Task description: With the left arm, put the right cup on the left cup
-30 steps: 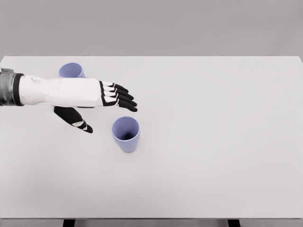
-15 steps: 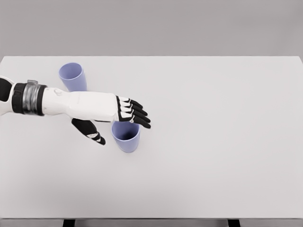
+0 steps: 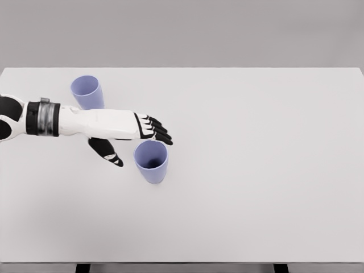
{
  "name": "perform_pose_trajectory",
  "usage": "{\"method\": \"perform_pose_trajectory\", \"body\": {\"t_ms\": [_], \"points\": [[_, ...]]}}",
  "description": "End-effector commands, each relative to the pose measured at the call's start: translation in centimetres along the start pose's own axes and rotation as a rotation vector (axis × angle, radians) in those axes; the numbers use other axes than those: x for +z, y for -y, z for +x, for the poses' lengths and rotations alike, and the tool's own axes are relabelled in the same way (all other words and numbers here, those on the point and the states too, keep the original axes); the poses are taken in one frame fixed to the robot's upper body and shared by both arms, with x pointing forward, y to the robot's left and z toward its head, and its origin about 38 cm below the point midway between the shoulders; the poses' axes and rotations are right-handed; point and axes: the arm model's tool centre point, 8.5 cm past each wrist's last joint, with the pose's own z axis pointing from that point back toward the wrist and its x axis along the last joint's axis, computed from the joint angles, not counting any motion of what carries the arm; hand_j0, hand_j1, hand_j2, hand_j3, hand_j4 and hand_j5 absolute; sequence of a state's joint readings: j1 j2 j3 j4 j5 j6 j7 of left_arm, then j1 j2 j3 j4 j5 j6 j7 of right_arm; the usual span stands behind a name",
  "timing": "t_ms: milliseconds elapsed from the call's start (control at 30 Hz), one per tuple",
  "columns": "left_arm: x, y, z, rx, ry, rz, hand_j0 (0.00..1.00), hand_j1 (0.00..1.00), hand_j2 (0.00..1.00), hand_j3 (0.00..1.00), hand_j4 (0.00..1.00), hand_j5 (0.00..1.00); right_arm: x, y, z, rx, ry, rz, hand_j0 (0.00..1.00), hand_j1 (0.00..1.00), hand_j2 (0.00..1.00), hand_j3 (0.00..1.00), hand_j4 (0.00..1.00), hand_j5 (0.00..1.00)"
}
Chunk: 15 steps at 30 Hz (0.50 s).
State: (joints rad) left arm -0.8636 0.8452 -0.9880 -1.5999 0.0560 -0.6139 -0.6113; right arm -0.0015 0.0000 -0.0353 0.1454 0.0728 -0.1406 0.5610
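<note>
The round plastic cup at the upper left [image 3: 87, 92] is light purple, like the round plastic cup near the middle [image 3: 151, 161]. The robot's left hand [image 3: 132, 136] is white with black fingers [image 3: 159, 132]. The flat table top [image 3: 256, 165] is plain white.

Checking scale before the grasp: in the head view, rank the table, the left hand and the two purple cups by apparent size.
1. White table
2. Left hand, fingers together
3. Right purple cup and left purple cup: the right one looks bigger, but it is nearer the camera, so I won't rank them.
</note>
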Motion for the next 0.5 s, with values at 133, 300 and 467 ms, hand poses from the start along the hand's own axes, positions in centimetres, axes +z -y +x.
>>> {"method": "perform_pose_trajectory", "body": {"t_ms": [133, 300, 467], "points": [[-1.0, -0.09, -0.07, 0.006, 0.015, 0.011, 1.0, 1.0, 1.0, 1.0, 1.0, 1.0, 0.0, -0.02, -0.01, 0.001, 0.0, 0.002, 1.0, 1.0, 1.0, 1.0, 1.0, 1.0], [-0.97, -0.09, -0.04, 0.005, 0.015, 0.01, 1.0, 1.0, 1.0, 1.0, 1.0, 1.0, 0.0, 0.0, 0.08, 0.003, 0.0, 0.001, 1.0, 1.0, 1.0, 1.0, 1.0, 1.0], [-0.92, -0.11, -0.09, 0.004, 0.012, 0.011, 1.0, 1.0, 1.0, 1.0, 1.0, 1.0, 0.0, 0.0, 0.09, 0.002, 0.001, 0.0, 1.0, 1.0, 1.0, 1.0, 1.0, 1.0]]}}
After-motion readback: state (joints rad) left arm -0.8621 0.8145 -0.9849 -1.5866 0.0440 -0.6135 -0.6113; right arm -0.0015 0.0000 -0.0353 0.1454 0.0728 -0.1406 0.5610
